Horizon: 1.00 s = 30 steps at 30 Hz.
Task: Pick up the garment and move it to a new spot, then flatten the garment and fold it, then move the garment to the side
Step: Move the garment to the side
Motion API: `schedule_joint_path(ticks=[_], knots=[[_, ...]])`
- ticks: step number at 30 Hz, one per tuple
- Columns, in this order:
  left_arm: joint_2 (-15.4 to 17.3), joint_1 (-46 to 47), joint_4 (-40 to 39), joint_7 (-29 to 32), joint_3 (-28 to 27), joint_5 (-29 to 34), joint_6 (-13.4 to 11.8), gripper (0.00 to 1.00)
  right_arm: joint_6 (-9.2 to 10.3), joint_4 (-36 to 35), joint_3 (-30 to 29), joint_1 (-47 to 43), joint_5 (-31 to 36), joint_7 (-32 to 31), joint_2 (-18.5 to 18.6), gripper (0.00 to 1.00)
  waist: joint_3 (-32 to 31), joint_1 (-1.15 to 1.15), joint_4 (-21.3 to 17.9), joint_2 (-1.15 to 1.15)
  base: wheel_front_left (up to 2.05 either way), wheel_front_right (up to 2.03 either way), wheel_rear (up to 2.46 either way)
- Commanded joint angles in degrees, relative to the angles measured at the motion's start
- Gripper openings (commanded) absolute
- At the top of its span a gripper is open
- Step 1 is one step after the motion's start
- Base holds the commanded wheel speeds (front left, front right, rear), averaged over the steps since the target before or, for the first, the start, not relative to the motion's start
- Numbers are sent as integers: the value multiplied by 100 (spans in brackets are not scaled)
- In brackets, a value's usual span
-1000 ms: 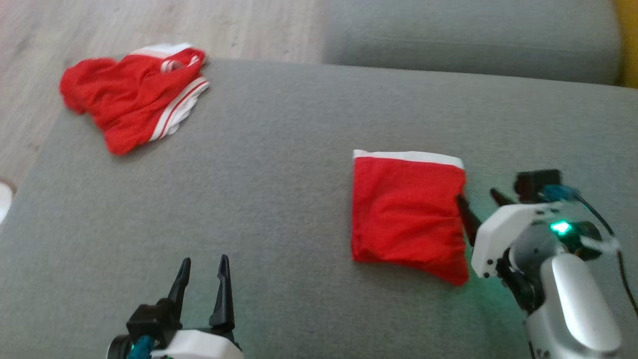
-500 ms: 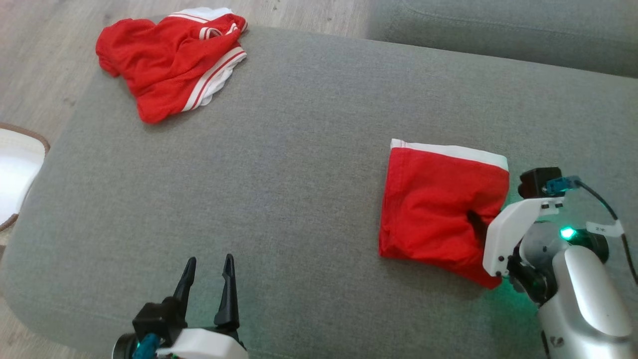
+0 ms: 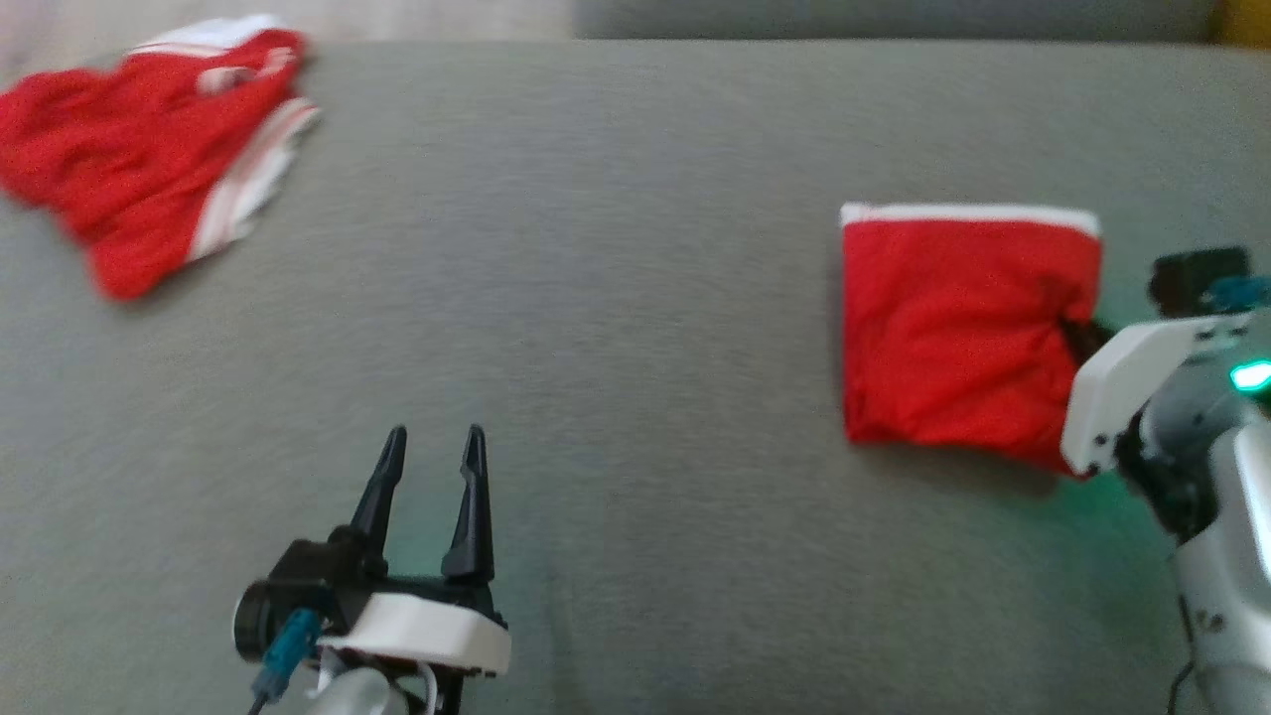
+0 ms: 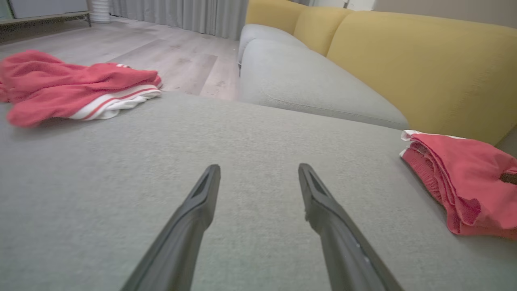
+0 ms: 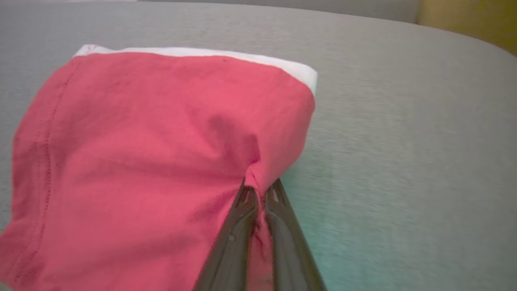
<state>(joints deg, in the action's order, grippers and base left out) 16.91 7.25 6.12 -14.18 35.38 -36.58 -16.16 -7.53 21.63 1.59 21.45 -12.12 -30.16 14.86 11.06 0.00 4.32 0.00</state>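
Observation:
The garment (image 3: 958,333) is a folded red square with a white band along its far edge, lying on the grey sofa cushion (image 3: 616,298) at the right. My right gripper (image 3: 1074,330) is shut on the garment's right edge; the right wrist view shows both fingers pinching a tuck of the red cloth (image 5: 161,161) at their tips (image 5: 258,190). My left gripper (image 3: 432,452) stands open over bare cushion near the front, with nothing between its fingers (image 4: 190,218). The folded garment (image 4: 464,178) lies to its right in the left wrist view.
A second red garment with white stripes (image 3: 139,149) lies crumpled at the cushion's far left corner (image 4: 68,91). A yellow sofa back (image 4: 424,60) and another grey seat cushion (image 4: 307,85) stand behind. Wooden floor (image 4: 161,52) lies beyond the far edge.
My right gripper has closed on the folded garment's right edge, where it stood open a second ago. The head camera has shifted, so the whole picture has moved. The left gripper stays open.

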Motion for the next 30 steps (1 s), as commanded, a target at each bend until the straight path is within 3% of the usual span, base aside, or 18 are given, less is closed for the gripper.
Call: schedule_joint_path(ticks=[1, 7, 14, 20, 30], knots=[[89, 271, -233, 14, -162, 75, -22, 100, 4, -298, 30, 290, -54, 86, 150, 0, 345, 0, -725, 0, 0, 0, 0], [272, 495, -440, 232, -114, 232, -66, 100, 4, -451, -136, 605, -65, 242, 118, 0, 712, 0, -1615, 0, 0, 0, 0], [380, 652, -585, 458, -24, 341, -93, 100, 4, -321, -148, 823, -13, 421, -34, 0, 869, 0, -1973, 0, 0, 0, 0], [463, 736, -698, 586, -1, 399, -141, 100, 4, -29, -241, 1145, 88, 494, 52, 0, 989, 0, -1838, 0, 0, 0, 0], [539, 787, -861, 634, -39, 436, -248, 100, 4, 621, -705, 1923, 546, 416, 776, 0, 1307, 0, -1196, 0, 0, 0, 0]])
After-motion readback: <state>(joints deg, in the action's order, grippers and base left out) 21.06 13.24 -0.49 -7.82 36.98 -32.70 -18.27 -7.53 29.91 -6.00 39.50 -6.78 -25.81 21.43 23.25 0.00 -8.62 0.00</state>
